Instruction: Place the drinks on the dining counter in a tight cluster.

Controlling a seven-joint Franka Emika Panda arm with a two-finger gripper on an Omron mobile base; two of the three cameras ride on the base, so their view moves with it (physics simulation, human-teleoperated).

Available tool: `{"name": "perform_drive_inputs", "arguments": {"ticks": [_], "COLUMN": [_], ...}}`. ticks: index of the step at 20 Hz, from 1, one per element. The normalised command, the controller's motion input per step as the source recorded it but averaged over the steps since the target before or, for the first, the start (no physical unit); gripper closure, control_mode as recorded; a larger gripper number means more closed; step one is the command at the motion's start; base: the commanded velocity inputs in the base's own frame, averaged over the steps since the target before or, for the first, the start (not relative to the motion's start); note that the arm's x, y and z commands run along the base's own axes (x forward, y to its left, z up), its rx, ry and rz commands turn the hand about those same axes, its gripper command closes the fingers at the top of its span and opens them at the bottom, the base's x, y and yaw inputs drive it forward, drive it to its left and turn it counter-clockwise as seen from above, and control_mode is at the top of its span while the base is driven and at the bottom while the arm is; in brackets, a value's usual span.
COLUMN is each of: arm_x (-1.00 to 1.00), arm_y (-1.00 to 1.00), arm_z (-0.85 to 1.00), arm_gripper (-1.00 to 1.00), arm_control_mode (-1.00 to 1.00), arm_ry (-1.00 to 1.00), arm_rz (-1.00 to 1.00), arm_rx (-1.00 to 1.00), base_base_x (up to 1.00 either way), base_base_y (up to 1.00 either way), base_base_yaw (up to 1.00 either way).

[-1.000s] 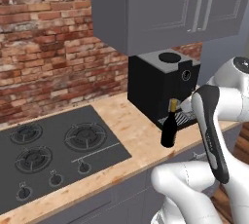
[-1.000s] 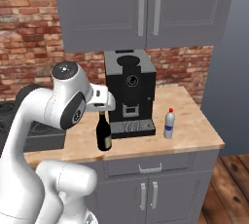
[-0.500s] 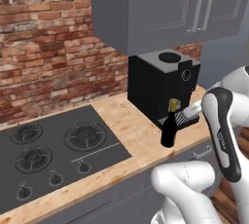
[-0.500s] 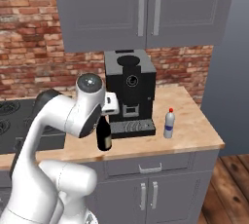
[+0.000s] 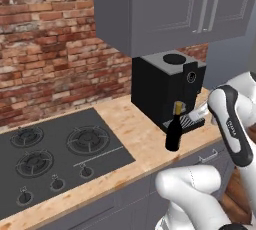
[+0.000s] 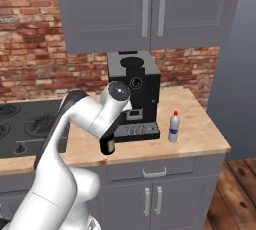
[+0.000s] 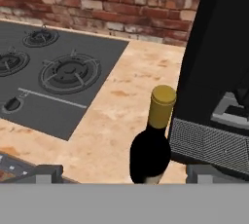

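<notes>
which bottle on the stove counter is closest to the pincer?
The dark wine bottle with the tan neck, beside the coffee machine, sits beyond the open pincer tips. The small clear red-capped bottle stands off right of the machine.

My own arm [image 6: 95, 119] covers most of the wine bottle [image 6: 107, 146] from the right base view, and the coffee machine [image 7: 219, 72] runs off the hand view's right edge.

A wooden counter [image 6: 195, 134] carries a black coffee machine [image 6: 134, 94]. Left of it lies a stove [image 5: 55, 159]. A wine bottle [image 5: 174, 129] stands just before the machine, a small clear bottle [image 6: 173, 126] to its right.
</notes>
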Motion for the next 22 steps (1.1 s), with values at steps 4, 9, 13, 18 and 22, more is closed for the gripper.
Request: {"name": "perform_drive_inputs", "arguments": {"ticks": [4,9,13,18,22], "arm_x": [0.36,0.62,0.33,0.03,0.10], "arm_y": [0.00,-0.14,-0.47,-0.07,0.24], "arm_z": [-0.25,-0.31,-0.02,-0.01,-0.43], "arm_gripper": [-1.00,-1.00,-1.00,-1.00,-1.00], "arm_control_mode": [-1.00,-1.00,-1.00,-1.00,-1.00], "arm_ry": [-0.02,-0.02,0.00,0.00,0.00], "arm_rz": [0.23,0.25,0.20,0.02,0.10], "arm_rx": [0.08,0.08,0.01,0.00,0.00], "base_base_x": [0.00,0.00,0.00,0.00,0.00], "base_base_y": [0.00,0.00,0.00,0.00,0.00], "base_base_yaw": [0.00,0.00,0.00,0.00,0.00]}}
